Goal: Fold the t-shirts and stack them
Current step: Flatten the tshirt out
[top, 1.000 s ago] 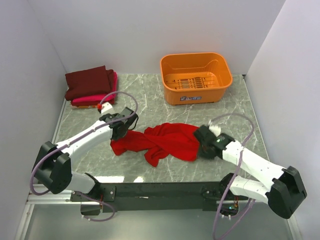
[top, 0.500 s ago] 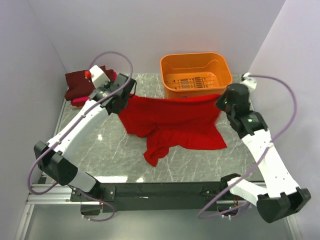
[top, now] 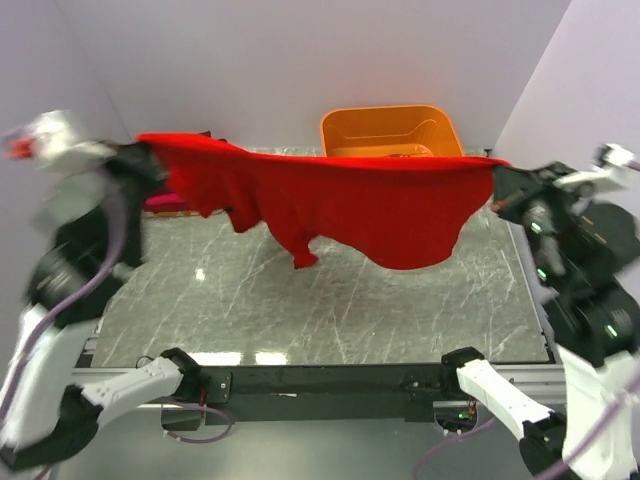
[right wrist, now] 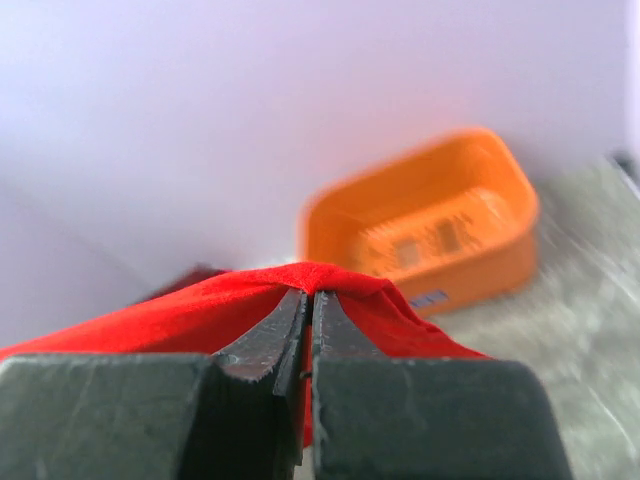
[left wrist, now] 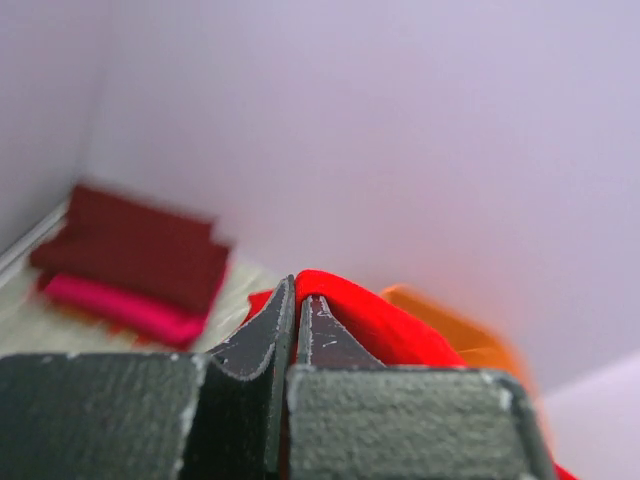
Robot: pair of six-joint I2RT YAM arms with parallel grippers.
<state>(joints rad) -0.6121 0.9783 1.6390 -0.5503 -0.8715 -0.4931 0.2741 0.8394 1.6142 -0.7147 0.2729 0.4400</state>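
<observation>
The bright red t-shirt point(top: 370, 205) hangs stretched in the air across the table, held at both ends. My left gripper point(top: 143, 150) is shut on its left end, high at the left; the left wrist view shows the red cloth point(left wrist: 360, 310) pinched between the fingers. My right gripper point(top: 497, 170) is shut on its right end; the right wrist view shows the cloth point(right wrist: 250, 300) draped over the closed fingertips. The dark maroon shirt point(left wrist: 140, 250) lies folded on the hot pink one point(left wrist: 120, 305) at the back left, mostly hidden in the top view.
An orange plastic basket point(top: 390, 128) stands at the back centre, partly behind the raised shirt; it also shows in the right wrist view point(right wrist: 440, 225). The marble tabletop point(top: 300, 300) lies under the shirt. White walls close in on three sides.
Both arms have risen and spread far apart, lifting the red shirt off the table and pulling it taut in the air. Both views are motion-blurred.
</observation>
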